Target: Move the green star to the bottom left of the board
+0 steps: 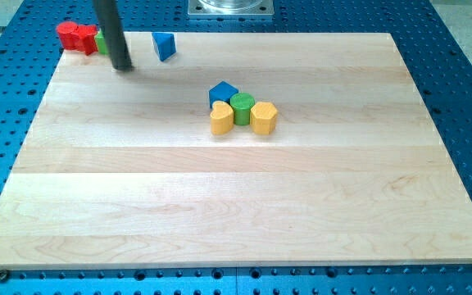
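Wooden board (pixel 236 205): my tip (pixel 124 67), no hand, touches green star (pixel 102 43).

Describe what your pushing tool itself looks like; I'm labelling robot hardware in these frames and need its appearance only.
My tool is a plain straight rod, dark grey to black, round in section with a faint sheen along one side. It shows no cables, markings or sleeve. It enters from the view's top edge and ends bluntly at my tip. No jaws or fingers, and nothing of the arm above it shows.

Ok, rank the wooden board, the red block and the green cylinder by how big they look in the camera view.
1. Wooden board, by far the largest.
2. Green cylinder.
3. Red block, only slightly smaller-looking than the green cylinder; it sits farther from the camera, so true sizes are uncertain.
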